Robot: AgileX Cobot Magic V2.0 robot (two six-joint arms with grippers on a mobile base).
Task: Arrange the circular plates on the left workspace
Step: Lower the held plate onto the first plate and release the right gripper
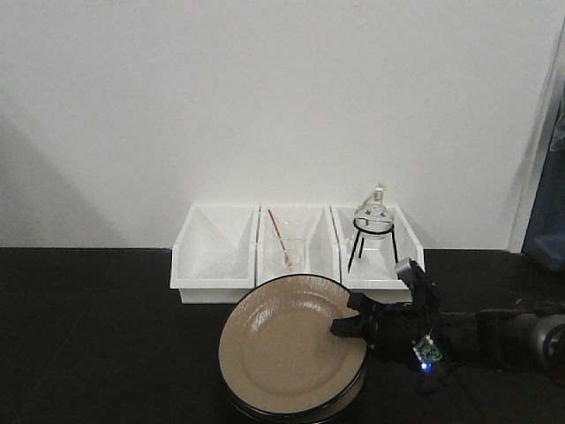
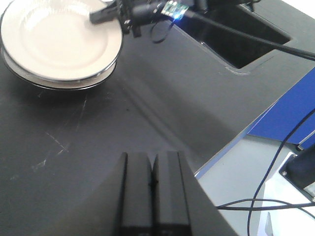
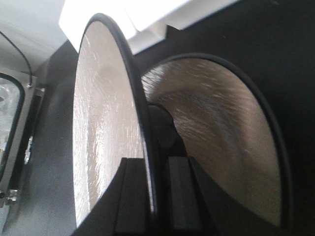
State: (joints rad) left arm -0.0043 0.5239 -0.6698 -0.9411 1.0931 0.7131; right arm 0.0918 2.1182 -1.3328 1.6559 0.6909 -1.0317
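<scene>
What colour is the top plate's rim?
Black rim on the tan top plate; clearest in the right wrist view.

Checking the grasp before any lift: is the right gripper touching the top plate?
Touching. The right wrist view shows the right gripper clamped on the top plate, one finger flat against its tan face.

The right arm [image 1: 494, 336] comes in low from the right side and lies almost level, with the wrist stretched toward the left. The right gripper [image 1: 347, 325] has its jaws closed on the rim of the top plate [image 1: 282, 349], one finger on the upper face and one under it. The left gripper [image 2: 152, 162] points obliquely down, its jaws pressed together with nothing between them.
</scene>
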